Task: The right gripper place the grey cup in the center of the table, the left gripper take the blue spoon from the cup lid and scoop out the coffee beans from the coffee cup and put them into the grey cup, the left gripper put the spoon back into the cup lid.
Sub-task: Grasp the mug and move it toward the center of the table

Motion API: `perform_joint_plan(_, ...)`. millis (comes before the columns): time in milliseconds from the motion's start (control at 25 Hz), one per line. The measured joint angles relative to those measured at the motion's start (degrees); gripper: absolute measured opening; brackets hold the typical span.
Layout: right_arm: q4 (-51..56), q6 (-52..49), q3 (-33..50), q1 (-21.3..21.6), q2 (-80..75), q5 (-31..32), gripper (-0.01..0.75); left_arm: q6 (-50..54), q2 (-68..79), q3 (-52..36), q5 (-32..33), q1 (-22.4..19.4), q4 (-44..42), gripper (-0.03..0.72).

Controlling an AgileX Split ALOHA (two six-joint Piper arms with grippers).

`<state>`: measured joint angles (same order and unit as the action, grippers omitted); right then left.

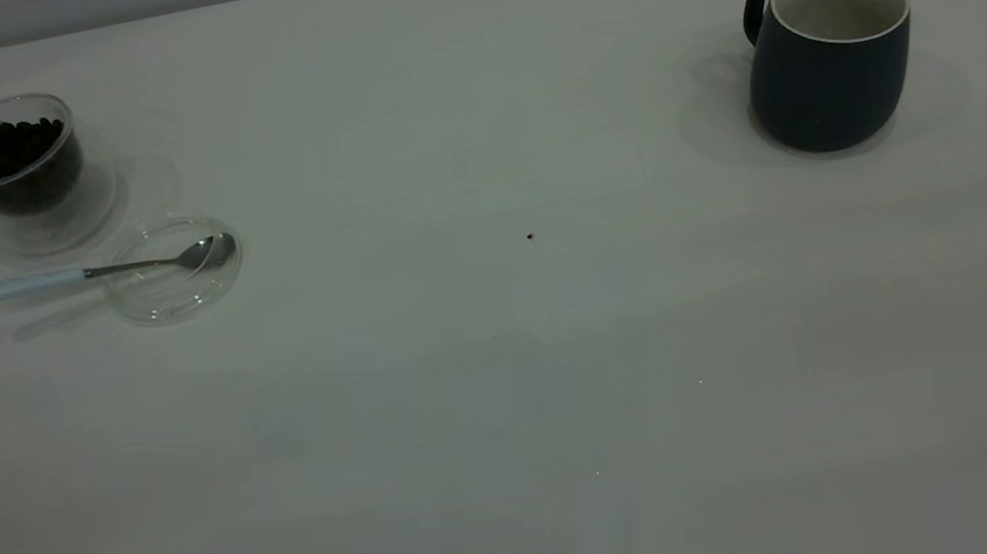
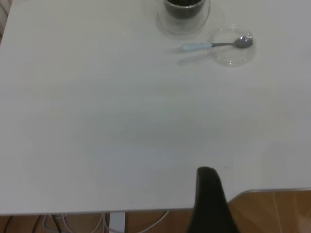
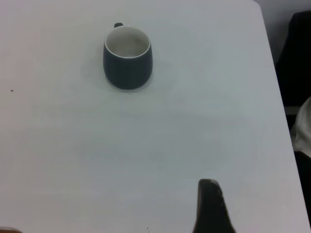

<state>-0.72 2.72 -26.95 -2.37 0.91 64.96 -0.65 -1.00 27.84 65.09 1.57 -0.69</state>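
Far left of tabletop [image 1: 514, 395]: coffee cup [image 1: 18, 173], full of coffee beans [image 1: 9, 149]. Just beside it, cup lid [image 1: 173, 273] with blue spoon [image 1: 97, 273] laid across it: bowl in the lid, handle pointing outward to the left edge.

Centre: bare.

Far right: grey cup [image 1: 828, 55], upright, empty, handle turned to the far-left side.

Left pincer [image 2: 210, 204] and right pincer [image 3: 210, 206] each show one dark finger only; spread or pressed together, cannot tell. Right pincer hangs over the near edge, grey cup well apart, ahead of it; judged nearer arm for the first move.

Left gripper [image 2: 210, 201] parked, right gripper [image 3: 210, 206] parked
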Motion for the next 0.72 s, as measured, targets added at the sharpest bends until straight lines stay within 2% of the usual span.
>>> perform_joint_plan(160, -0.9, 1.0, -1.5, 0.0, -2.1, -0.9, 0.462, 0.0, 0.0, 0.0, 0.0, 0.0, 0.0, 0.588)
perform_joint_plan(320, -3.8, 3.3, -5.6, 0.0, -15.1, -4.6, 0.462, 0.0, 0.0, 0.0, 0.0, 0.0, 0.0, 0.588)
perform_joint_plan(480, -8.5, 12.4, -10.0, 0.0, -33.1, -10.6, 0.462, 0.0, 0.0, 0.0, 0.0, 0.0, 0.0, 0.588)
perform_joint_plan(720, -10.7, 25.4, -17.9, 0.0, -62.4, -25.0, 0.462, 0.0, 0.0, 0.0, 0.0, 0.0, 0.0, 0.588)
